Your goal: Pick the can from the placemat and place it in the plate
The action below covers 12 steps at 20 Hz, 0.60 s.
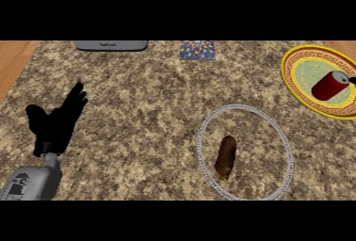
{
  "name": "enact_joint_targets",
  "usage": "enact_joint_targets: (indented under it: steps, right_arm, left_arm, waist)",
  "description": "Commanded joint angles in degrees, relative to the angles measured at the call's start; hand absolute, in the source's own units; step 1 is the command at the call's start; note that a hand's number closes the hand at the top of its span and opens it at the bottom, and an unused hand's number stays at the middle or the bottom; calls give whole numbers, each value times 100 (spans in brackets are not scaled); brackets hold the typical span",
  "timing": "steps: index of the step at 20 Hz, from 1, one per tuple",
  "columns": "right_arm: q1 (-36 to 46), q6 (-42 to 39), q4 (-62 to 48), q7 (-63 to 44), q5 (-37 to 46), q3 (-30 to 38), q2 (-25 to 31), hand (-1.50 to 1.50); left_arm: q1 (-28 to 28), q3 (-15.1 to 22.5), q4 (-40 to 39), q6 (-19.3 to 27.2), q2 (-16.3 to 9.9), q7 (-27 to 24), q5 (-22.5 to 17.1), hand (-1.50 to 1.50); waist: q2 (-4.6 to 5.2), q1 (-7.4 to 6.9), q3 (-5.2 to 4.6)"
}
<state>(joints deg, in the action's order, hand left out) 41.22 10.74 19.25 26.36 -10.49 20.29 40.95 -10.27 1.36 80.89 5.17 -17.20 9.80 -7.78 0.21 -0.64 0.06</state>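
A red can (331, 86) with a silver top stands on a round placemat (297, 81) with a yellow patterned border and a green middle, at the far right. A black tip of my right hand (353, 81) shows at the right edge, right beside the can's top; the rest of that hand is out of view. Nearer, right of centre, lies a round grey-rimmed plate (207, 123) with a brown oblong food item (225, 157) on it. My left hand (57, 123) rests open at the left, fingers up, far from the can.
A grey flat appliance (111, 45) sits at the back edge, with a colourful speckled square (198, 50) beside it. The speckled counter ends at the left in a wooden strip (14, 61).
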Motion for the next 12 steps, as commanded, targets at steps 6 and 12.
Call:
enact_joint_targets:
  steps: [6, 12]
  right_arm:
    - [-439, 10, 89, 22, -66, 133, 178, -150]
    - [-729, -236, 11, 5, 63, 55, 434, -150]
  left_arm:
    - [269, -217, -10, -250, 18, -245, 129, 0]
    - [53, -278, 412, -244, 4, 438, 111, 0]
  waist:
    - [-11, 21, -3]
    - [-18, 13, -2]
